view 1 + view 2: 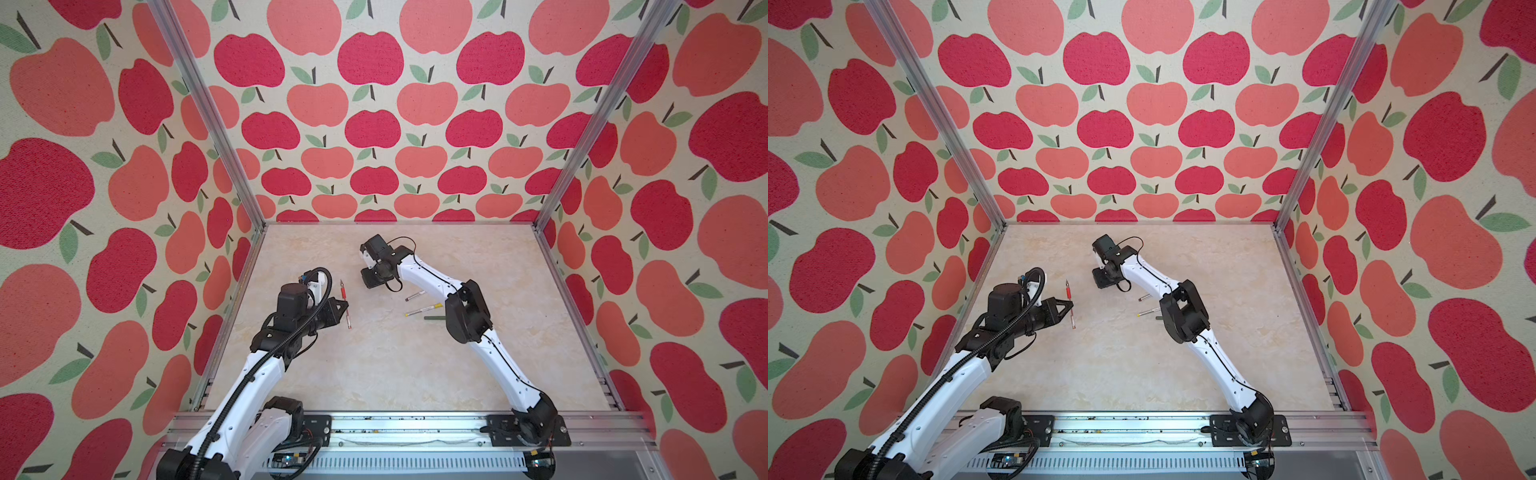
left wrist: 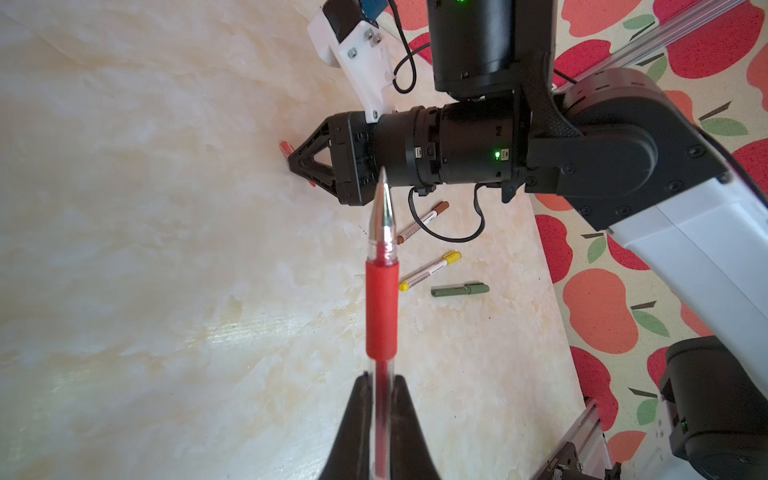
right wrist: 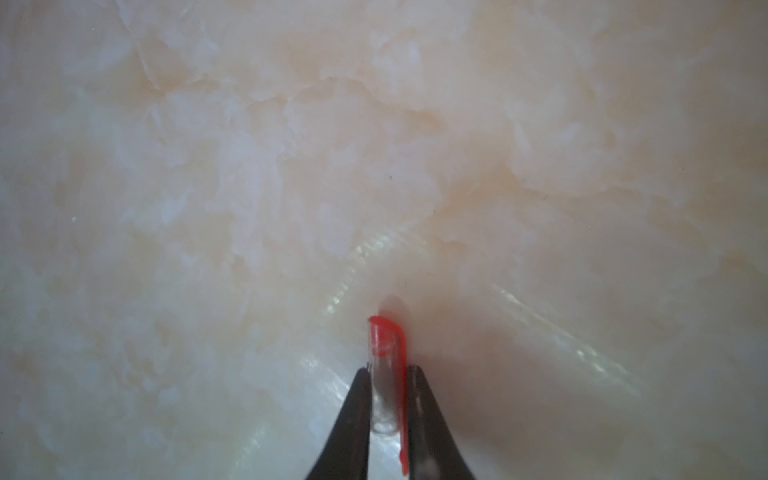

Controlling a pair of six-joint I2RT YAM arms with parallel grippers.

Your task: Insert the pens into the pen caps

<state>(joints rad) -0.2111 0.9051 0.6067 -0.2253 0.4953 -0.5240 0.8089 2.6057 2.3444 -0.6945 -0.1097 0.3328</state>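
Left gripper (image 2: pixel 381 380), lower centre, clamps clear red-gripped pen (image 2: pixel 381 307); right gripper (image 3: pixel 389 370) pinches clear red-clipped cap (image 3: pixel 384 345). Brown-ended pen (image 2: pixel 422 222), yellow-ended pen (image 2: pixel 430 271), dark green pen (image 2: pixel 460 289) look capped; red pair unjoined.

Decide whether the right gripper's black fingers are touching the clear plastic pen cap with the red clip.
Touching. In the right wrist view, both fingers of the right gripper press the sides of the clear red-clipped cap, with no gap.
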